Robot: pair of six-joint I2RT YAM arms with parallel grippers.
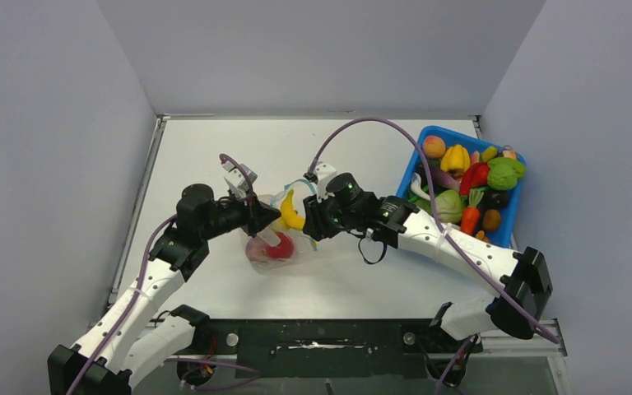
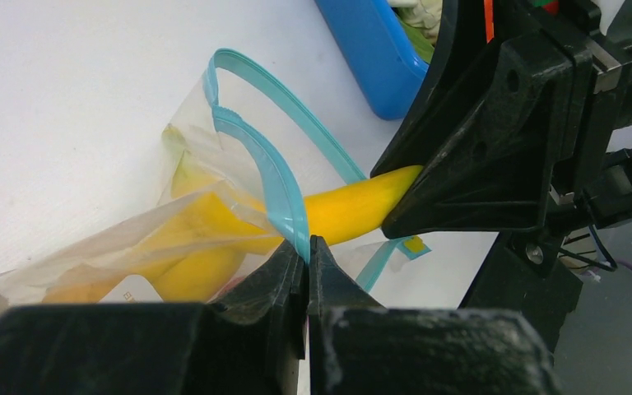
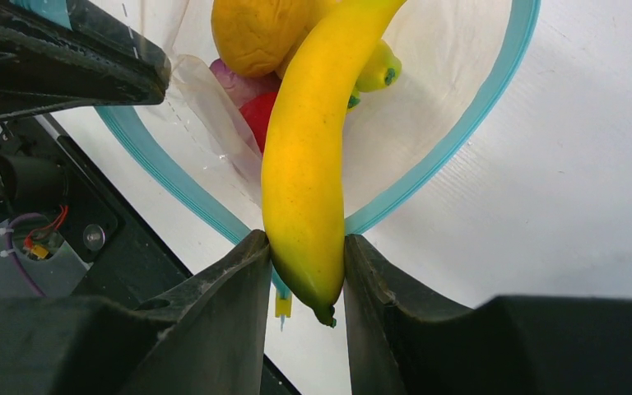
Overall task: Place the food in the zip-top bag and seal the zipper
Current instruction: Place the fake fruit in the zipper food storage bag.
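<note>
**Top external view.** One zip-top bag [image 1: 265, 247] lies on the table [image 1: 206, 156], near the centre and between the two arms. The left gripper [image 1: 257, 216] sits at the bag's upper left edge. The right gripper [image 1: 308, 220] faces it from the right, with one banana [image 1: 290, 211] between them. A red-pink shape shows through the film. One blue bin [image 1: 461, 137] stands at the right, well apart from the bag. It holds many loose toy foods, too crowded to count.

**Left wrist view.** The left gripper's jaws are fully closed. They pinch the zipper [image 2: 257, 148] at the near lip of the mouth and hold it raised, so the strip forms an open loop. The banana passes through that loop.

**Right wrist view.** The right gripper's jaws stand partly open and clamp the stem end of the banana, one finger on each side.
- **Axis:** the banana's long axis runs straight ahead from the jaws into the bag's mouth, and its far end is already past the zipper loop.
- **Direction:** the bag lies directly ahead of the right gripper, so the coming move likely turns on travel along this axis before release.
- **Arms:** the right arm carries the food and the left arm holds the mouth.
- **Count inside the bag:**
  - one larger yellow piece [image 3: 255, 33]
  - one purple piece [image 3: 232, 82]
  - one red piece [image 3: 259, 115]
  - one small yellow piece with a green tip [image 3: 376, 70]

The zipper is unsealed
</note>
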